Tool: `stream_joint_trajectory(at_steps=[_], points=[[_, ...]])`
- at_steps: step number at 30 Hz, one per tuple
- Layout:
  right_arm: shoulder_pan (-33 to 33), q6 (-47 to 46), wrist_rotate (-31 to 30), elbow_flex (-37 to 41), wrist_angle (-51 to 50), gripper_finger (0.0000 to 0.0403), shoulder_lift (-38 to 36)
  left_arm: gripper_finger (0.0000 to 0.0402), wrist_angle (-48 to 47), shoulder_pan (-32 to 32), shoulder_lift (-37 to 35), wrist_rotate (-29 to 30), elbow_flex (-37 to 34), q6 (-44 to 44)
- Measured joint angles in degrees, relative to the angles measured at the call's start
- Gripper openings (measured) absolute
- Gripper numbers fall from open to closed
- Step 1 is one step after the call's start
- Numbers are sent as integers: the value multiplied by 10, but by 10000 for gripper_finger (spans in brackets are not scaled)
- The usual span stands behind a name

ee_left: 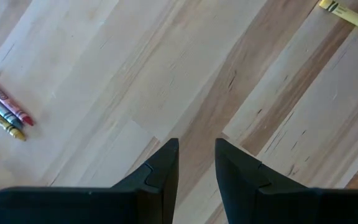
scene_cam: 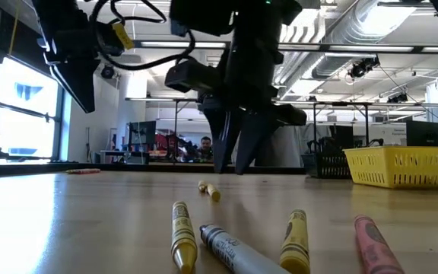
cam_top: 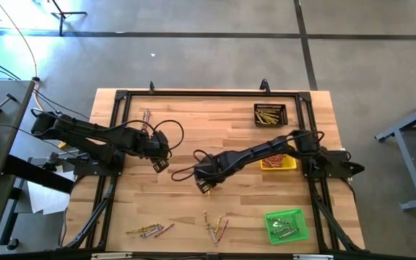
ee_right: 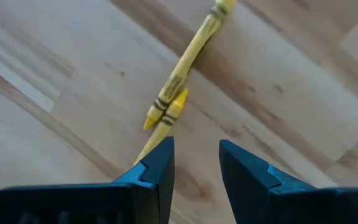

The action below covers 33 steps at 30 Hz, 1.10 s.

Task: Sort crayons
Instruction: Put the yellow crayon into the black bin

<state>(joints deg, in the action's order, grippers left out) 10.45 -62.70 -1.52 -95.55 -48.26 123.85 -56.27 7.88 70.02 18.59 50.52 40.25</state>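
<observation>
At the near edge of the table (cam_top: pixel 230 144), loose crayons (cam_top: pixel 215 227) lie in 2 groups in the high view: one cluster near the left corner (cam_top: pixel 149 230) and one near the middle. In the low view, 4 of them lie closest to the camera: 2 yellow, 1 grey and 1 pink (scene_cam: pixel 375 242). A green tray (cam_top: pixel 287 225) holding crayons sits at the near right corner. Toward the table centre, the right gripper (cam_top: pixel 206 186) points down close above the wood; its jaws stand apart with nothing between them. In the right wrist view, 2 yellow crayons (ee_right: pixel 188 59) lie crossed just ahead of the fingertips (ee_right: pixel 160 155), one partly hidden under a fingertip. Just beside it on the left, the left gripper (cam_top: pixel 160 165) hangs over bare wood, jaws likewise spread and empty; its wrist view shows a small bundle of crayons (ee_left: pixel 4 114) well off to one side and 1 yellow crayon (ee_left: pixel 353 17) at the frame edge. Farther right, a yellow tray (cam_top: pixel 278 162) sits partly under the right arm. Near the far edge, a black tray (cam_top: pixel 270 115) holds yellow crayons, and a few more crayons (cam_top: pixel 146 118) lie at far left.
</observation>
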Motion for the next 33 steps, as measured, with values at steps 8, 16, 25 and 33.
stream_joint_trajectory(at_steps=[8,16,25,33], points=[[1,19,20,-63,-49,112,26,90,0,0,0,-2,0,1],[16,6,54,-46,-17,112,30,90,0,0,0,-5,0,0],[21,6,63,-27,39,112,42,90,2,0,0,-42,0,0],[20,-3,58,-29,41,112,62,90,8,0,0,-42,0,0]])
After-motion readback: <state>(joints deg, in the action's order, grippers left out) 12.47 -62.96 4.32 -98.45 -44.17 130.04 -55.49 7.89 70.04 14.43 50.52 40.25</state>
